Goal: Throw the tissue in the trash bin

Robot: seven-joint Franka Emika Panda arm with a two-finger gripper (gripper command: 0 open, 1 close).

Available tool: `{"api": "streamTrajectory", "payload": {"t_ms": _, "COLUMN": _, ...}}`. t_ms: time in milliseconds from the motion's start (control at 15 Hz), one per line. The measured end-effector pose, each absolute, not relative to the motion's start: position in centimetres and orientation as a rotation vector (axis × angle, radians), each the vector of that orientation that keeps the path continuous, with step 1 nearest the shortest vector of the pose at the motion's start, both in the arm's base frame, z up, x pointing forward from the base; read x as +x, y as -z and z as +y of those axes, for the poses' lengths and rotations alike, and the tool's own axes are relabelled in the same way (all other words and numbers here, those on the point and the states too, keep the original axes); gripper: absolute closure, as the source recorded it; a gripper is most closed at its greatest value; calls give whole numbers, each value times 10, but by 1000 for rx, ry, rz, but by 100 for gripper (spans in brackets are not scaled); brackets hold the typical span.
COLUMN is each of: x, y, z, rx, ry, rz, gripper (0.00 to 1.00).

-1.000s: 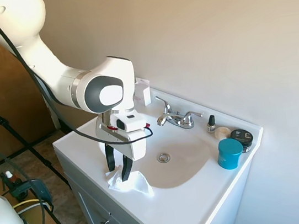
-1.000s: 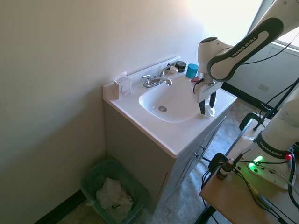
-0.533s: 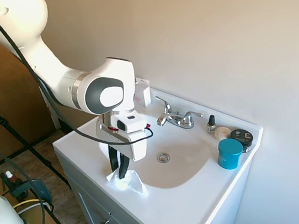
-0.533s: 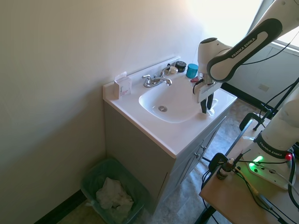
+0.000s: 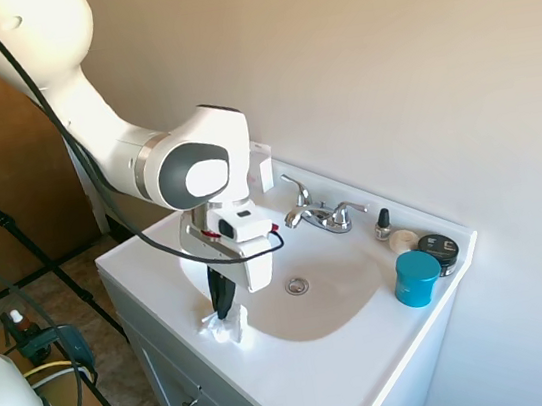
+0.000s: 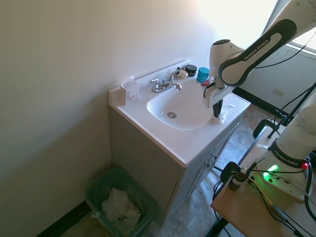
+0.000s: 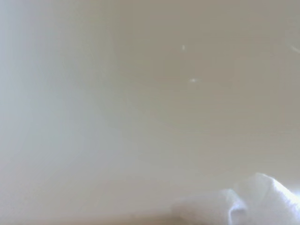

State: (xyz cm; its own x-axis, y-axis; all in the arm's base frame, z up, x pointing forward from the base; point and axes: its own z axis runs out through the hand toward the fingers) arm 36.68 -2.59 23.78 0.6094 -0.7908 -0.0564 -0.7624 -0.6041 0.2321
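Observation:
The tissue is a small white wad at the sink's front rim, pinched at its top between the dark fingers of my gripper, which is shut on it. From the other side the tissue hangs just under the gripper at the counter's front edge. The wrist view shows a corner of the tissue over blurred white counter. The trash bin stands on the floor left of the vanity, lined with a green bag and holding crumpled white paper.
On the white vanity top are a chrome faucet, a teal cup, a dark jar, a small bottle and a white box. A wall runs behind the sink.
The fingers closed on the tissue, which bunched from a spread sheet into a narrow wad. The gripper is still at about the same height.

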Motion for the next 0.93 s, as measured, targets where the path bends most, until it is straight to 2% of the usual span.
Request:
{"api": "streamTrajectory", "payload": {"t_ms": 267, "x": 373, "y": -269, "z": -29, "rx": 2676, "ry": 139, "rz": -1307, "gripper": 100}}
{"api": "streamTrajectory", "payload": {"t_ms": 467, "x": 370, "y": -316, "z": -12, "rx": 2707, "ry": 48, "rz": -1290, "gripper": 100}}
{"api": "streamTrajectory", "payload": {"t_ms": 667, "x": 360, "y": -356, "z": 37, "rx": 2753, "ry": -39, "rz": -1231, "gripper": 100}}
{"api": "streamTrajectory", "payload": {"t_ms": 933, "x": 339, "y": -372, "z": 121, "rx": 2799, "ry": -147, "rz": -1128, "gripper": 100}}
